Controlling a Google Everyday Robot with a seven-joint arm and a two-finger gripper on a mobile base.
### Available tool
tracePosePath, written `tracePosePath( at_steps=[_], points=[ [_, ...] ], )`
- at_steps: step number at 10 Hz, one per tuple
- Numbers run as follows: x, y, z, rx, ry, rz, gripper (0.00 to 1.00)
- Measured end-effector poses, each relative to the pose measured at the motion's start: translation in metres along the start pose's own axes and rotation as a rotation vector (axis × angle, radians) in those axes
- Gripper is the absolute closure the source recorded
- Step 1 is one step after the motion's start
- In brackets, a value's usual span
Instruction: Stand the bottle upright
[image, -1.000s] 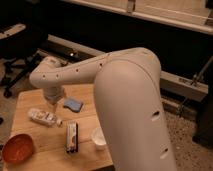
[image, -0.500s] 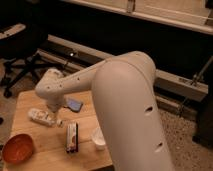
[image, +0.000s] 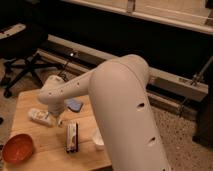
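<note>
The gripper (image: 58, 118) hangs low over the left part of the wooden table (image: 45, 156), at the end of the white arm (image: 120, 110) that fills the middle and right of the view. It points down toward the tabletop just to the right of the bottle (image: 39, 116). Most of it is hidden under the arm's rounded wrist, so I cannot tell how wide it stands, nor whether it has hold of anything. Whether it touches the bottle is also unclear; the two are at least very close.

The bottle lies on its side near the table's left edge, its length running left to right, with its right end toward the gripper. It is not upright.

Nearer the camera and to the right of the bottle lies a flat black-and-white box (image: 72, 137), apart from it. A white cup (image: 98, 139) stands right of the box, partly covered by the arm. An orange bowl (image: 17, 148) sits at the near left corner. A blue object (image: 75, 104) lies farther back, just beside the arm.
</note>
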Motion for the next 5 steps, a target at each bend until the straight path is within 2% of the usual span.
tracePosePath(
  at_steps=[5],
  points=[
    [-0.004,-0.001,0.032,-0.053,0.001,-0.036,0.35]
  ],
)
